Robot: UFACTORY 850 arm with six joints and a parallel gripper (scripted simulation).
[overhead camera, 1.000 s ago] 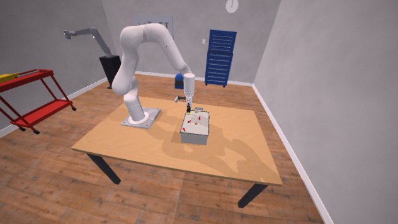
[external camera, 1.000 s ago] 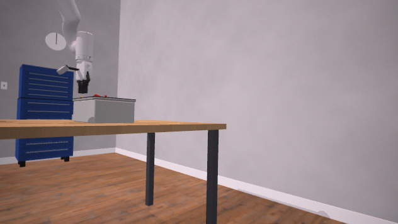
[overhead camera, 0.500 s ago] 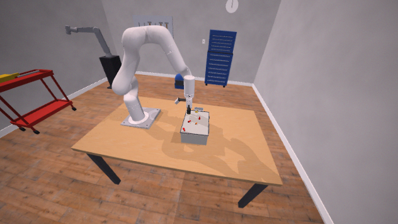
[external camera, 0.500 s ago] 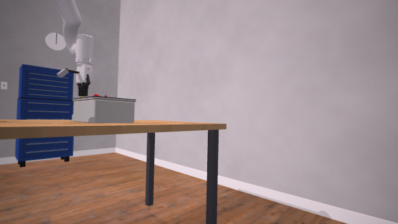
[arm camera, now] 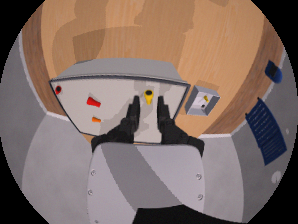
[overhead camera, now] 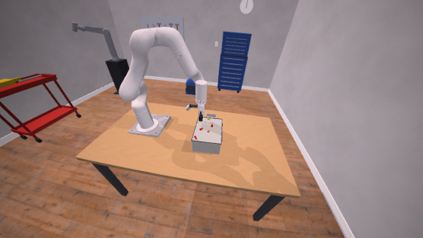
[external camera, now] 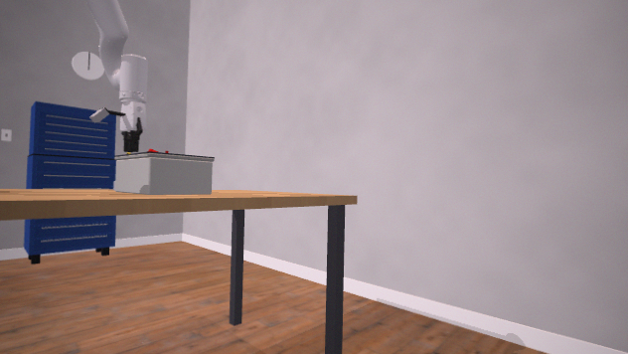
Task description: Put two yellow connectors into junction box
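The grey tool case (overhead camera: 207,135) stands on the table, and it also shows in the exterior view (external camera: 164,174). My gripper (overhead camera: 200,117) (external camera: 131,146) hangs straight down at the lid's far left corner, just above the lid. In the wrist view the gripper (arm camera: 148,106) is open a little, and a yellow connector (arm camera: 148,96) lies on the lid just beyond the fingertips, in line with the gap; nothing is pressed between them. The steel junction box (arm camera: 201,100) sits beside the case with a yellow connector (arm camera: 205,99) inside it.
Red connectors (arm camera: 93,102) (arm camera: 57,88) and an orange one (arm camera: 96,120) lie loose on the lid to the left of my fingers. The arm's base plate (overhead camera: 149,125) is on the table's left. A blue drawer cabinet (overhead camera: 234,61) stands at the back wall.
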